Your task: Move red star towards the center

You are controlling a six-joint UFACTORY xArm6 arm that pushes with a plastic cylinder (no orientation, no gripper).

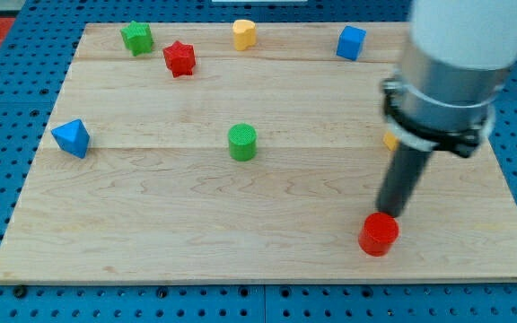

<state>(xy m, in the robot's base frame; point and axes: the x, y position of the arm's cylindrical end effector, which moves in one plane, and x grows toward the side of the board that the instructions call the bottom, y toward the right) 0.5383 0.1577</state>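
Note:
The red star [179, 58] lies near the view's top left of the wooden board [151, 215], just right of a green star-shaped block [137, 38]. My tip [388, 213] is far from it, at the view's lower right, touching or just above the top edge of a red cylinder [379, 234]. The arm's white and grey body [451, 67] rises above the rod at the view's right.
A green cylinder [242, 142] sits near the board's centre. A blue triangular block [71, 138] lies at the left edge. A yellow block [244, 33] and a blue cube [351, 42] lie along the top. A yellow-orange block [389, 141] is mostly hidden behind the arm.

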